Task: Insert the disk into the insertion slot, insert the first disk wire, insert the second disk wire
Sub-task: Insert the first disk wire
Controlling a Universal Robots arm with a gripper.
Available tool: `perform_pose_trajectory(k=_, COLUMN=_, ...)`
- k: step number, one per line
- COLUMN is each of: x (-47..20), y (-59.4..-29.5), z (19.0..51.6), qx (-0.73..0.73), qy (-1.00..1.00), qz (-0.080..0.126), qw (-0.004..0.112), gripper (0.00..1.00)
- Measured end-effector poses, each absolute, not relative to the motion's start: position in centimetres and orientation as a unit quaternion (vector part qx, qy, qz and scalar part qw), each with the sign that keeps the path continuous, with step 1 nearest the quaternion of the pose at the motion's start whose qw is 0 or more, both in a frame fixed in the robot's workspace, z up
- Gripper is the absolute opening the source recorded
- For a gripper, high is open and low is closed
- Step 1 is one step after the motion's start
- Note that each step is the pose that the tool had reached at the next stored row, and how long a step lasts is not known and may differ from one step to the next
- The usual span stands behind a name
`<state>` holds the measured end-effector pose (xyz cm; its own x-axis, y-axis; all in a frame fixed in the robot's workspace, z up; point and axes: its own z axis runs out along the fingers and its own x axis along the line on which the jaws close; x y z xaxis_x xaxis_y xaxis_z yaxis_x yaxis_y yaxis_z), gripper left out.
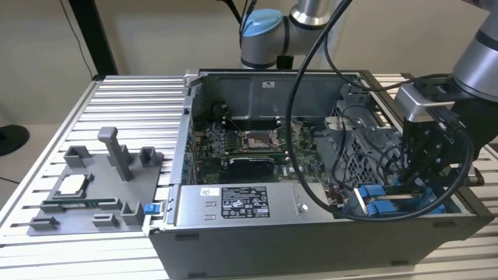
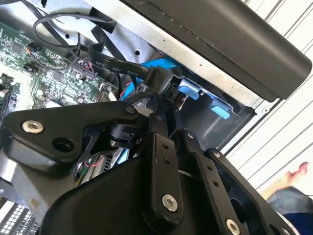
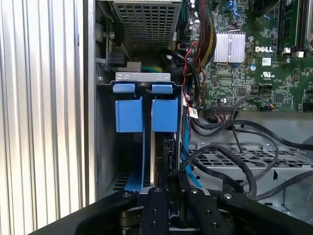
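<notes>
On the exterior view's left a grey parts tray (image 1: 86, 192) lies on the slatted bench (image 1: 132, 99). Mid-frame stands the open computer case (image 1: 265, 93). At the right, the end effector (image 2: 159, 105), drawn narrow, pinches a black wire connector (image 2: 156, 78) at the disk (image 3: 159, 147), which is seated in the insertion slot (image 3: 142, 77).

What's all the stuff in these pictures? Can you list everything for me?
table: one, silver slats, under everything.
computer case: one, grey and black, open, on the table.
circuit board: one, green, inside the case.
box with sticker: one, grey, along the case's near edge.
perforated cage: one, grey, beyond the slot.
insertion slot: one, grey metal with blue tabs, in the case corner at the exterior view's right.
wires: many, mostly black, looping over the board.
parts tray: one, grey, at the exterior view's left.
arm: one, silver-grey, above the case.
gripper: one, black, at the slot.
</notes>
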<state>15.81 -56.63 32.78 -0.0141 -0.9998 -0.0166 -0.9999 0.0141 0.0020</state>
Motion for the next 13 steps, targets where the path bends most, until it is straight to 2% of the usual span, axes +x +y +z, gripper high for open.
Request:
perform_pose_trajectory(k=1, x=15.8, y=-56.6, z=32.8, qx=-0.702, qy=0.712, qz=0.007, qw=0.005, gripper=1.00)
perform_pose_trajectory(k=9, x=15.8, y=-56.6, z=33.0, qx=-0.702, qy=0.712, qz=0.006, qw=0.005, gripper=1.00)
perform_pose_trajectory(k=13, x=15.8, y=-56.6, z=34.7, qx=-0.702, qy=0.712, qz=0.006, qw=0.005, gripper=1.00)
